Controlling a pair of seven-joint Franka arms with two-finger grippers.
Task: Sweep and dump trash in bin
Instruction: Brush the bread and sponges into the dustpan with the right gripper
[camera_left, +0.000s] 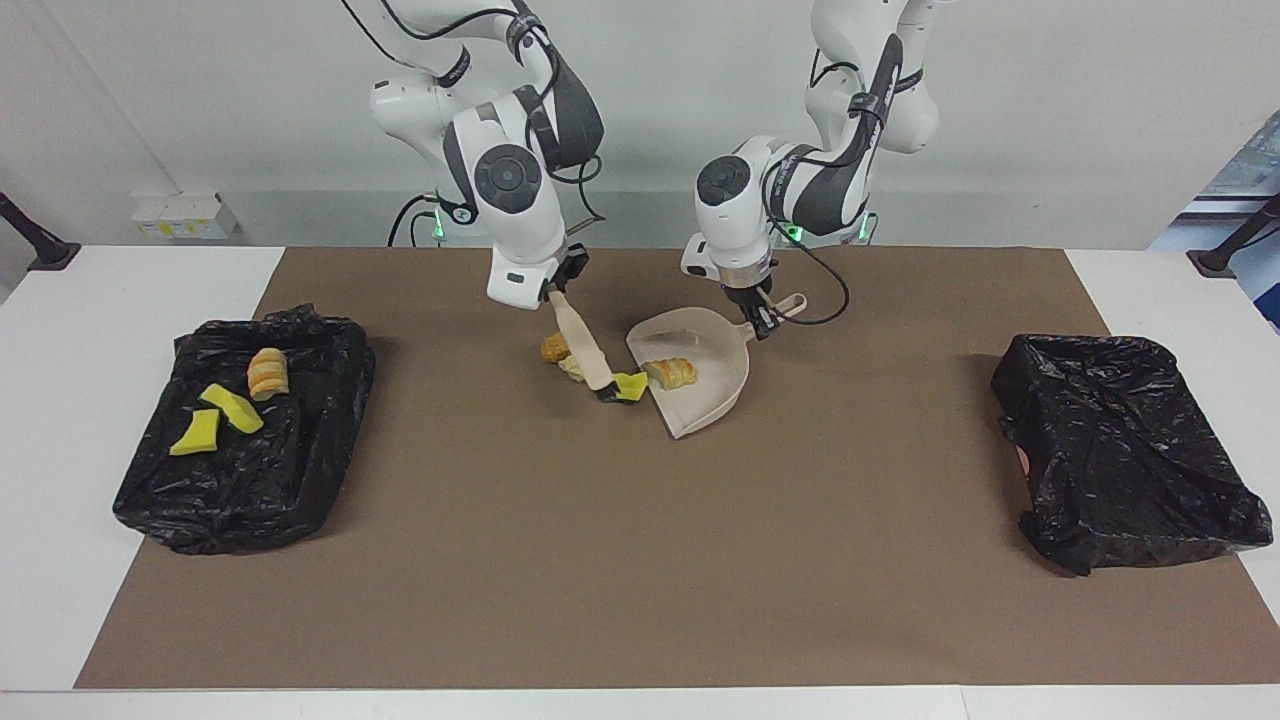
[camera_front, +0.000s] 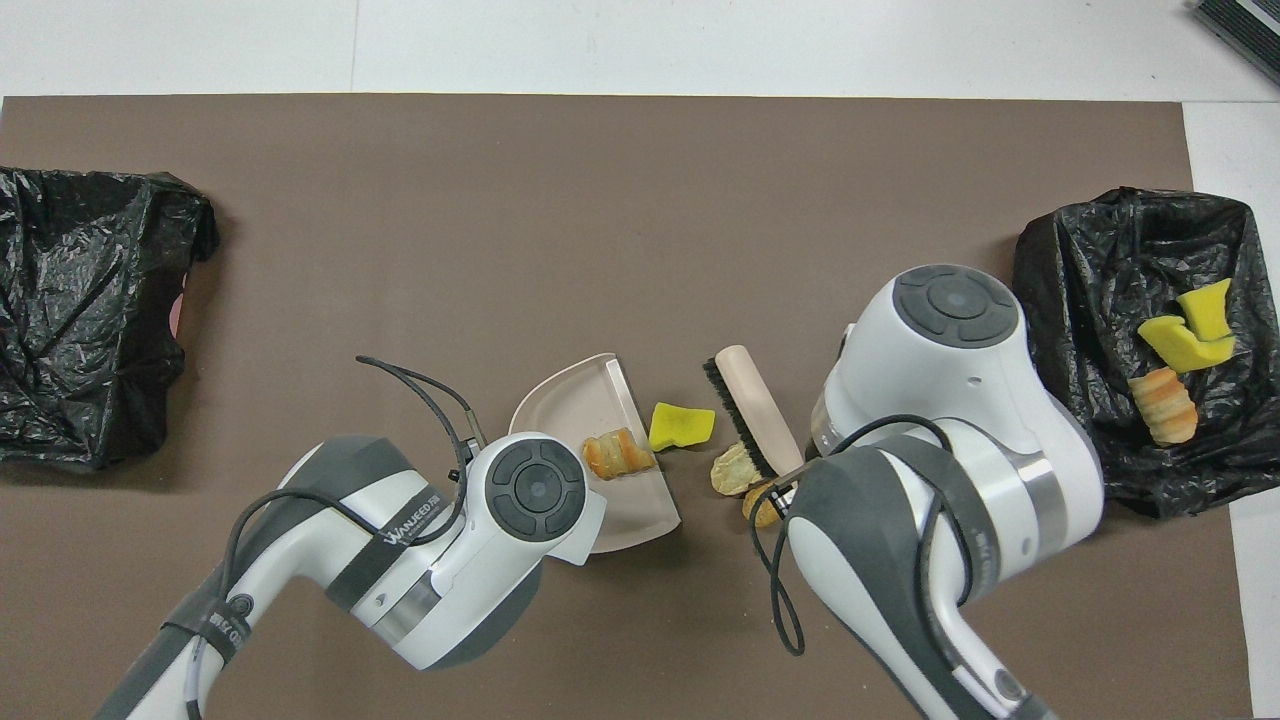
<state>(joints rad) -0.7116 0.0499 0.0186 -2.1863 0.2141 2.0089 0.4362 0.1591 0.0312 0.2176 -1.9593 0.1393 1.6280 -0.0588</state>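
Note:
My right gripper is shut on the handle of the beige brush, whose black bristles hang above the mat by a yellow sponge chunk. The chunk lies at the lip of the beige dustpan. My left gripper is shut on the dustpan's handle. A croissant bit lies in the pan. Two bread bits lie beside the brush, toward the right arm's end. In the overhead view the brush, pan, sponge and croissant show; both grippers are hidden under the arms.
A black-lined bin at the right arm's end holds two yellow sponge chunks and a croissant bit. A second black-lined bin sits at the left arm's end. A brown mat covers the table.

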